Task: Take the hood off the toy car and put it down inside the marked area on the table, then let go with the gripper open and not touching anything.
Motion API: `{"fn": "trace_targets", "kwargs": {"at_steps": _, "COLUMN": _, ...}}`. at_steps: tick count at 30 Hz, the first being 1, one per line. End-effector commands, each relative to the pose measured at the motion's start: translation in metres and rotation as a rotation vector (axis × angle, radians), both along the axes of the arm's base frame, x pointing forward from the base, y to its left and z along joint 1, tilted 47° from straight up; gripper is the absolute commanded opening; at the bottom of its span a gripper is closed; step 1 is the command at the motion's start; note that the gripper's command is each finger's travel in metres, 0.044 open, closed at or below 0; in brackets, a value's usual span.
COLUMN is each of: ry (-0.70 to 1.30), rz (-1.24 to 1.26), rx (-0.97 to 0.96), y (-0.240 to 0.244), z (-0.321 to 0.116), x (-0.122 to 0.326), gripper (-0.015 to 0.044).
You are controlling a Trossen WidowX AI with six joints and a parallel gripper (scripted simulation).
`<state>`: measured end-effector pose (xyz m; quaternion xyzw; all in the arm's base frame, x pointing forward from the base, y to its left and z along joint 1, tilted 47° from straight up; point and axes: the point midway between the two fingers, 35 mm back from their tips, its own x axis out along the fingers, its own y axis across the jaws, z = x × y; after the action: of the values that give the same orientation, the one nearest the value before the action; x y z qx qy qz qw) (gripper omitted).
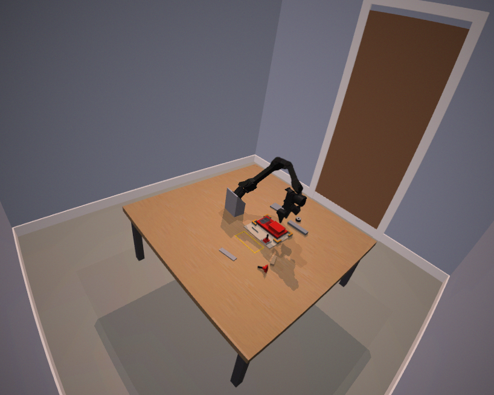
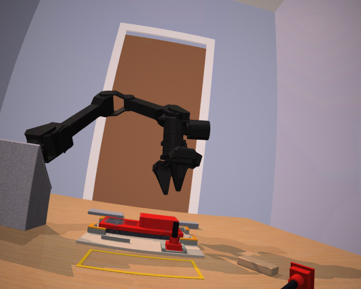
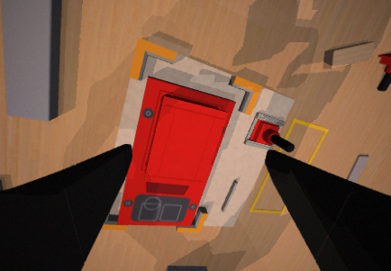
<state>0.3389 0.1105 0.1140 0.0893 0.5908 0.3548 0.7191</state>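
The toy car (image 1: pixel 264 220) (image 2: pixel 121 223) (image 3: pixel 135 182) is red and sits on a pale base plate (image 2: pixel 140 244) (image 3: pixel 234 167) between orange and grey corner brackets. Its hood, a raised red box (image 1: pixel 277 227) (image 2: pixel 158 221) (image 3: pixel 186 140), is on the car. My gripper (image 2: pixel 171 192) (image 3: pixel 201 153) is open and empty, pointing down above the car. In the wrist view the hood lies between and beyond the fingertips, touching neither. The marked area, a yellow outline (image 1: pixel 244 243) (image 2: pixel 84 257) (image 3: pixel 318 147), lies beside the plate with nothing in it.
A red piece with an upright black handle (image 1: pixel 266 239) (image 2: pixel 173 244) (image 3: pixel 266 130) stands on the plate's marked-area side. A similar piece (image 1: pixel 265 268) (image 2: pixel 302 273) lies near a wooden block (image 2: pixel 257 265) (image 3: pixel 350 54). Grey bars (image 1: pixel 297 227) (image 1: pixel 227 253) (image 3: pixel 29 45) lie around the plate.
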Motion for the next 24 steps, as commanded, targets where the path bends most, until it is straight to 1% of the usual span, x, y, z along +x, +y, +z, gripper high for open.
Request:
{"fn": "trace_targets", "kwargs": {"at_steps": 1, "ry": 0.222, "rz": -0.092, "rx": 0.144, "y": -0.0064, "z": -0.0179, "x": -0.022, "gripper": 0.044}}
{"fn": "trace_targets", "kwargs": {"at_steps": 24, "ry": 0.234, "rz": -0.098, "rx": 0.151, "y": -0.0003, "z": -0.0256, "x": -0.0226, "gripper": 0.044}}
